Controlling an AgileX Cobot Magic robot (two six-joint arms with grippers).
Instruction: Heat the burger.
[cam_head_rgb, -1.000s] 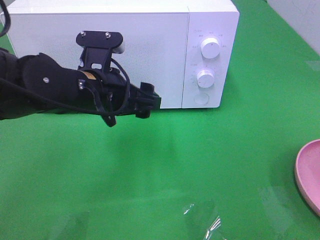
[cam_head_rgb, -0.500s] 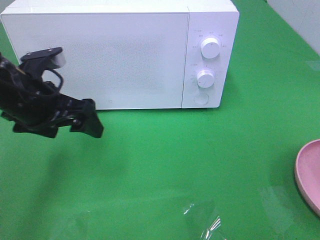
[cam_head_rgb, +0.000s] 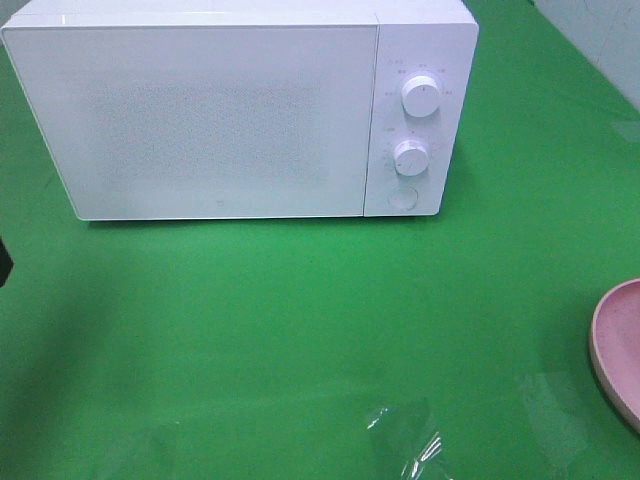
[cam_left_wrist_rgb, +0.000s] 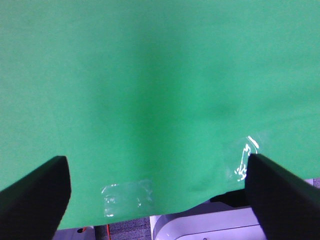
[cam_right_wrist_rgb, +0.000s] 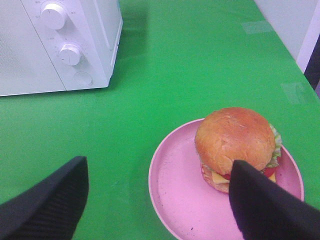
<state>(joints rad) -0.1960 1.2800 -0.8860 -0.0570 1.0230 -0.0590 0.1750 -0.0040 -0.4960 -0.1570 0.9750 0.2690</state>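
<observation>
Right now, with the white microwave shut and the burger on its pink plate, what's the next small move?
Probably lower the open right gripper onto the golden-bun burger: it sits on the round pink plate, well away from the jaws, nothing held. The white microwave door is shut.

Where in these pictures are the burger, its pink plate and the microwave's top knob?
burger (cam_right_wrist_rgb: 234, 139), right wrist view, on the top bun.
pink plate (cam_right_wrist_rgb: 175, 192), right wrist view, on the bare part beside the burger.
top knob (cam_head_rgb: 421, 96), high outside view, on the knob's face.
</observation>
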